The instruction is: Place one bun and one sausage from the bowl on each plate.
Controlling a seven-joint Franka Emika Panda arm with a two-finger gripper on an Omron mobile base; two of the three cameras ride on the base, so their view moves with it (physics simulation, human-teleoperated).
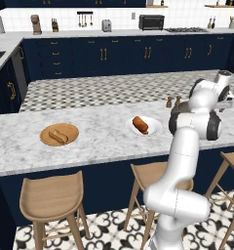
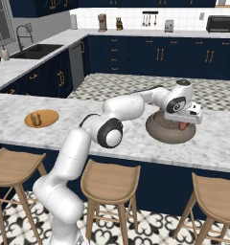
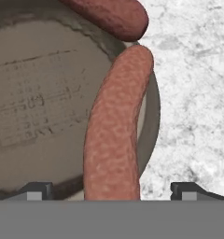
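Note:
In the hand view my gripper (image 3: pixel 114 191) is open just above the dark stone-like bowl (image 3: pixel 39 107). Its fingertips (image 3: pixel 39 190) stand on either side of a long reddish sausage (image 3: pixel 116 130) that leans on the bowl's rim. A second sausage (image 3: pixel 109 16) lies beyond it. From the right base view the gripper (image 2: pixel 185 123) hangs low over the bowl (image 2: pixel 160 131) on the marble counter. To the left, the tan wooden plate (image 1: pixel 70 129) carries a bun (image 1: pixel 58 136). The white plate (image 1: pixel 153 128) holds a sausage (image 1: pixel 140 124).
Two small wooden shakers (image 1: pixel 172 101) stand on the counter behind the white plate, close to my arm. Wooden stools (image 1: pixel 50 195) line the counter's near edge. Bare marble (image 1: pixel 99 141) lies between the two plates.

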